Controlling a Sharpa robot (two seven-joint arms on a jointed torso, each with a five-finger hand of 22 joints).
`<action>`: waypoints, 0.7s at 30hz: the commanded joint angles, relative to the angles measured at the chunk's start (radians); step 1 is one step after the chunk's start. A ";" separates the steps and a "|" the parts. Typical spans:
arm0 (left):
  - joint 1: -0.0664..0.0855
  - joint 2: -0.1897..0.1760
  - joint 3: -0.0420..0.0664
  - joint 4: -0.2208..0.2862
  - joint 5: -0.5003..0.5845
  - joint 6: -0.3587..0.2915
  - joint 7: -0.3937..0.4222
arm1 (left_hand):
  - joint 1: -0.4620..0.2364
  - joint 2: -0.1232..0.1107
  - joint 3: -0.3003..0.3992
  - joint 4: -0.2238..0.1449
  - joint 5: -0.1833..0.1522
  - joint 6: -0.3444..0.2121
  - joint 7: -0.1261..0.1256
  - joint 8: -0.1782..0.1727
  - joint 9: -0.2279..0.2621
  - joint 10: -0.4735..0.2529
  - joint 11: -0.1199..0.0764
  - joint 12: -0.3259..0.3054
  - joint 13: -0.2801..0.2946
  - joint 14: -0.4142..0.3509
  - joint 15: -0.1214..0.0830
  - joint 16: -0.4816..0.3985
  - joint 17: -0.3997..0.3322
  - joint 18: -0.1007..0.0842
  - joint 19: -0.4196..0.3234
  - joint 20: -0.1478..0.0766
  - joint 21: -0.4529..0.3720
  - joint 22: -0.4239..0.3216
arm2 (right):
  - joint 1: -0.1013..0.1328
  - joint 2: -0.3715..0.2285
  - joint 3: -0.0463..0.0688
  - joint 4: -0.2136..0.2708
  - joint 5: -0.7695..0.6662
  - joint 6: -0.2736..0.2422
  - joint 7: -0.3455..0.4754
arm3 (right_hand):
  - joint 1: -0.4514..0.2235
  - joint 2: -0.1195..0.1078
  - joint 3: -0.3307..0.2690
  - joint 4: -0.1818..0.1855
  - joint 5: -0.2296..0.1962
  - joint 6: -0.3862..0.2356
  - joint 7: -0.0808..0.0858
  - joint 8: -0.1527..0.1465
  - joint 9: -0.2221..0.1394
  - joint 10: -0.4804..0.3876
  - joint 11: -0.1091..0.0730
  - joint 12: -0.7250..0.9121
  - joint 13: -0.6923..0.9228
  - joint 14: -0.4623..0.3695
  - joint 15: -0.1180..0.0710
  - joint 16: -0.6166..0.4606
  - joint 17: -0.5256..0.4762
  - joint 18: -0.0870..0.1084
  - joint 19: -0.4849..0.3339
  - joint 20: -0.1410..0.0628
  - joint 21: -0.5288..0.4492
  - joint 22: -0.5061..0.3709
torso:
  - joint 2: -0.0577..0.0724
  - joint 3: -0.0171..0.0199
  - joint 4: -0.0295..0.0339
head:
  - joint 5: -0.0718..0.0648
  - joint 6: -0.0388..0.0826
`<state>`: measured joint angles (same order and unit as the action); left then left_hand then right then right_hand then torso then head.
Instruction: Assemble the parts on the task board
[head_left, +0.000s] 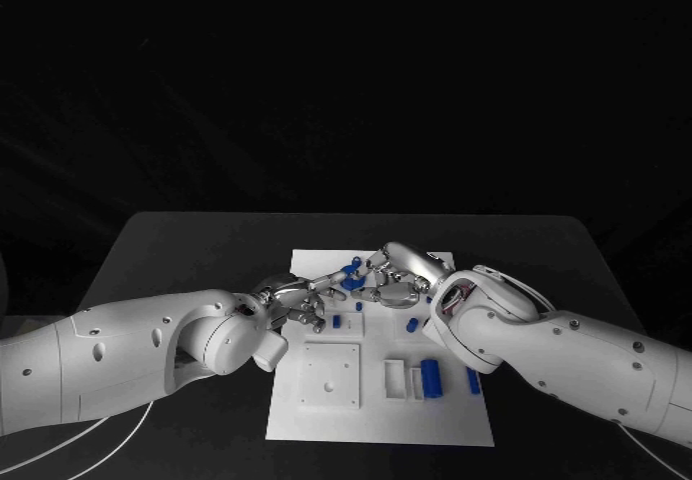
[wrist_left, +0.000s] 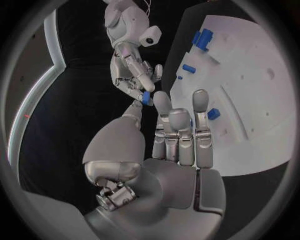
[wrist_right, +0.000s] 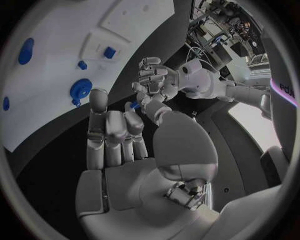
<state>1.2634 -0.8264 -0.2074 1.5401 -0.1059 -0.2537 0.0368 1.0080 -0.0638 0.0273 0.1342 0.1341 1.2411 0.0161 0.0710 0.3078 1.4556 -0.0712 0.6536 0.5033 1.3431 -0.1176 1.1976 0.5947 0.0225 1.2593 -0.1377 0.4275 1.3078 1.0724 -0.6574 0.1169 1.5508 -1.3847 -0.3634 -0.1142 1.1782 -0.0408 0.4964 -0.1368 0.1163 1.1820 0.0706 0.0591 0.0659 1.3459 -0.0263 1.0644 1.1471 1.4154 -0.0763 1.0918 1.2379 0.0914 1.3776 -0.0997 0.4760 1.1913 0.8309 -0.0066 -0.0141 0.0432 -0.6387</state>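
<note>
Parts lie scattered on the white task board in the middle of the black worktop. One small blue part is up off the board at its far end, between the two hands. In the left wrist view this part sits in the fingertips of the right hand, which pinches it; the left hand's fingers reach up close to it, but whether they also grip it cannot be told. In the head view the left hand and the right hand meet fingertip to fingertip over the board's far edge. Nearer the robot, a long blue part stands beside a white block, with another blue part just to the right. A square white plate lies left of them.
</note>
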 joint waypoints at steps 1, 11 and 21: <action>0.002 -0.002 0.001 -0.004 -0.022 0.051 -0.004 | -0.015 0.000 0.004 0.006 0.000 -0.017 0.002 0.007 0.024 -0.008 0.003 0.007 0.001 -0.008 -0.002 0.008 -0.006 -0.013 -0.009 0.001 -0.005 0.019 | -0.001 -0.005 0.000 0.002 0.013 0.032 0.024 | 0.002 0.013 -0.009 -0.004 0.006 0.010 -0.005 0.004 0.001 0.004 -0.003 0.005 0.002 -0.002 -0.004 0.002 0.002 -0.001 0.007 0.001 0.002 0.007 | -0.001 -0.0008 -0.0006 | -0.001 -0.001; 0.002 -0.008 0.001 -0.022 -0.024 0.120 0.017 | -0.054 0.045 -0.033 -0.031 0.026 -0.221 -0.006 0.339 0.272 -0.062 0.002 0.042 0.013 -0.040 0.002 0.031 -0.025 -0.017 -0.023 0.003 -0.009 0.019 | -0.010 -0.023 -0.001 0.002 0.028 0.037 0.034 | 0.001 0.014 -0.012 -0.008 0.017 0.009 -0.005 0.004 0.001 0.005 -0.003 0.006 0.004 -0.002 -0.004 0.002 0.002 0.000 0.010 0.001 -0.001 0.019 | -0.001 -0.0009 0.0001 | 0.000 -0.003; 0.002 -0.004 0.001 -0.030 -0.099 0.204 0.022 | -0.071 0.089 -0.057 -0.039 0.094 -0.355 -0.024 0.605 0.483 -0.136 -0.001 0.132 0.006 -0.075 0.002 0.078 -0.085 -0.020 -0.040 0.005 -0.007 0.020 | -0.016 -0.026 -0.002 0.016 0.044 0.048 0.043 | 0.001 0.014 -0.014 -0.010 0.020 0.007 -0.004 0.004 0.001 0.005 -0.003 0.007 0.005 -0.002 -0.003 0.001 0.002 -0.001 0.012 0.001 0.001 0.024 | -0.001 -0.0010 -0.0007 | 0.001 -0.004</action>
<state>1.2638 -0.8328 -0.2074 1.5082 -0.1576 -0.1200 0.0407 0.9354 0.0173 -0.0254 0.0951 0.2268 0.8911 -0.0073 0.6707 0.7867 1.3255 -0.0695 0.7830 0.5081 1.2735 -0.1158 1.2711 0.5106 0.0225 1.2271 -0.1306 0.4197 1.3076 1.0587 -0.6842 0.1156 1.5635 -1.3523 -0.3372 -0.0897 1.1825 -0.0368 0.4865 -0.1467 0.1318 1.1817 0.0702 0.0604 0.0659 1.3459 -0.0262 1.0644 1.1511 1.4154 -0.0763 1.0918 1.2398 0.0913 1.3848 -0.0998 0.4760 1.2154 0.8301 -0.0075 -0.0145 0.0441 -0.6425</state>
